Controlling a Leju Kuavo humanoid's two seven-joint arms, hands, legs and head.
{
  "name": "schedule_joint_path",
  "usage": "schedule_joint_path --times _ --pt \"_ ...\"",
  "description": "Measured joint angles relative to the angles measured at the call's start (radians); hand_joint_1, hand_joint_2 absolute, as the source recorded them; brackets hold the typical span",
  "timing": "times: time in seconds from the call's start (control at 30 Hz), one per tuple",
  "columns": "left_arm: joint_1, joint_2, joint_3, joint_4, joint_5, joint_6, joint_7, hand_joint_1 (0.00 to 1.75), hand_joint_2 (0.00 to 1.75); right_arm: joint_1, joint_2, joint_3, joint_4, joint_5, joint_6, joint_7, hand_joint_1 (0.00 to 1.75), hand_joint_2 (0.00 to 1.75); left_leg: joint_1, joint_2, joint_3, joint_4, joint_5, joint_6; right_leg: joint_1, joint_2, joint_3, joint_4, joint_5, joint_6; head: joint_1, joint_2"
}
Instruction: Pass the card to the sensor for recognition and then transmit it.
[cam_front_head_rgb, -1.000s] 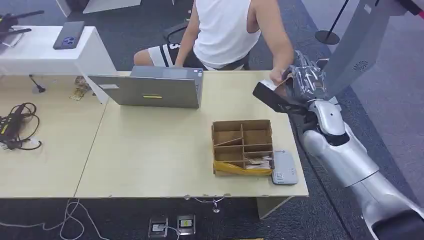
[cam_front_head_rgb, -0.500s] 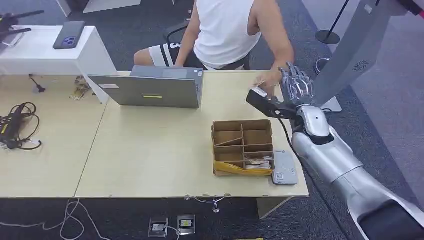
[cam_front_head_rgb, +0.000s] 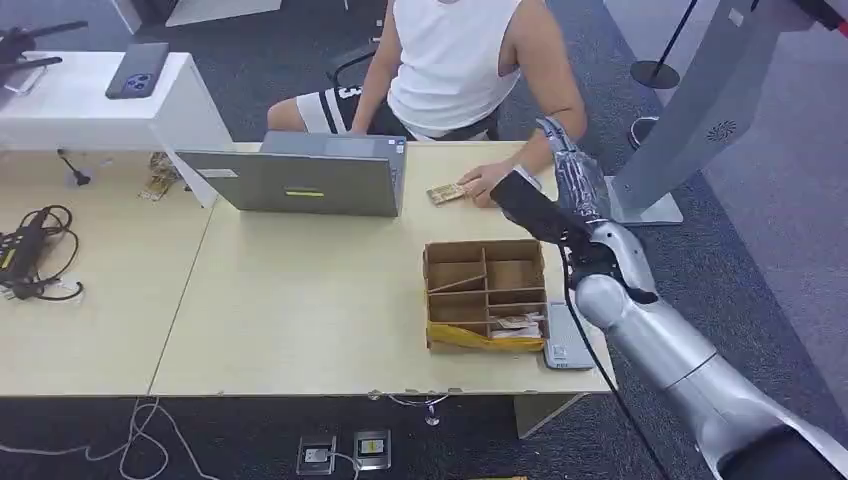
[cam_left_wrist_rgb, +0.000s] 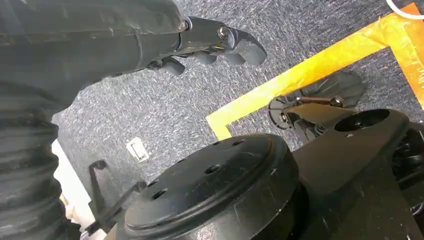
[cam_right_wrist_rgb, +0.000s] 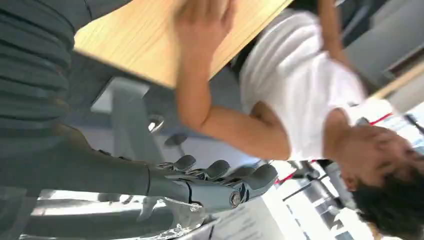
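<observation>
The card lies on the tan table just right of the laptop, with a person's hand on its edge. My right hand is raised over the table's far right corner, to the right of that hand, fingers stretched out and holding nothing. The grey card sensor lies flat near the front edge, against the right side of the cardboard divider box. My left hand hangs over the carpet floor, empty, its fingers loosely apart.
A person in a white top sits behind the table. A grey laptop stands at the back middle. Cables lie at the far left. A grey kiosk stand rises at the right, beyond the table.
The person took the card from beside my right hand and laid it on the table near the laptop. My right hand moved left and now stands empty, fingers out.
</observation>
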Motion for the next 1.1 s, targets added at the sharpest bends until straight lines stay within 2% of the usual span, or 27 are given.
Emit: schedule_joint_path --times 0.13,0.33,0.43,0.57,0.67,0.8,1.1 --pt "0.002 0.001 0.0 0.0 0.007 0.0 0.0 0.0 1.75 0.085 -0.029 -0.02 -0.162 -0.036 -0.008 -0.032 0.0 1.75 0.0 0.0 0.0 0.0 0.0 0.0 0.0 0.0 0.0 0.0 0.0 0.0 0.0 0.0" --pt "0.004 0.003 0.001 0.0 0.016 0.0 0.005 0.0 1.75 0.222 -0.062 -0.031 -0.347 0.009 -0.001 -0.053 0.0 1.75 0.0 0.001 0.0 0.0 0.0 0.0 0.0 0.0 0.0 0.0 0.0 0.0 0.001 0.0" --pt "0.004 0.003 0.002 0.0 0.018 0.0 0.011 0.0 1.75 0.258 -0.069 -0.034 -0.401 0.025 0.006 -0.052 0.0 1.75 0.0 0.003 0.001 0.0 0.0 0.0 0.0 0.002 0.0 -0.001 0.0 0.0 0.0 0.0" --pt "0.005 0.004 0.002 0.0 0.021 0.0 0.02 0.0 1.75 0.367 -0.089 -0.035 -0.492 0.073 0.023 -0.026 0.0 1.75 0.0 0.001 0.0 0.0 -0.001 -0.001 0.0 0.0 0.0 0.0 0.0 0.0 0.0 0.0" --pt "0.005 0.005 0.002 0.0 0.022 0.0 0.021 0.0 1.75 0.405 -0.092 -0.039 -0.505 0.128 0.036 0.007 0.0 1.75 0.0 0.004 0.001 0.0 -0.001 -0.001 0.0 0.002 0.0 -0.001 0.0 0.0 0.0 0.0" --pt "0.005 0.006 0.003 0.0 0.022 0.0 0.021 0.0 1.75 0.455 -0.098 -0.043 -0.511 0.271 0.083 0.093 0.0 1.75 0.0 0.003 0.0 0.0 -0.001 -0.001 0.0 0.002 0.0 -0.001 0.0 0.0 0.0 0.0" --pt "0.004 0.008 0.003 0.0 0.023 0.0 0.021 0.0 1.75 0.488 -0.097 -0.03 -0.473 0.49 0.155 0.154 0.0 1.75 0.0 0.003 0.0 0.0 -0.001 -0.001 0.0 0.002 0.0 0.0 0.0 0.0 0.0 0.0"
